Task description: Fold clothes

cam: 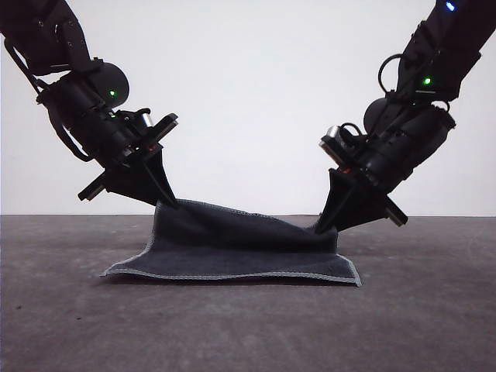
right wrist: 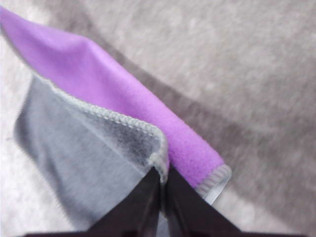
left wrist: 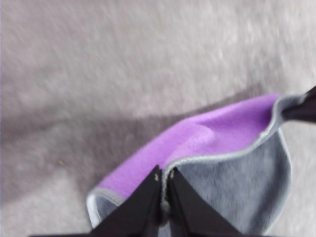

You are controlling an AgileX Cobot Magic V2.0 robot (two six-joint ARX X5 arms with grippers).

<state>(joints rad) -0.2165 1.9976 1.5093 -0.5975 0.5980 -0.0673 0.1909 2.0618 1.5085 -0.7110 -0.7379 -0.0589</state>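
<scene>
Two hands pinch cloth (cam: pixel 232 248) far corners: left hand (cam: pixel 167 200), right hand (cam: pixel 322 227), both clamped on stitched edge; near edge on counter (cam: pixel 426 310). Fold step underway. Next, likely: carry lifted edge over toward near edge, level, then release

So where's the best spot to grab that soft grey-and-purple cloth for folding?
By its two far corners, from above and behind. The small square cloth is limp, its far edge held up off the table, so the left gripper and right gripper each pinching a stitched corner lifts that edge evenly.
</scene>
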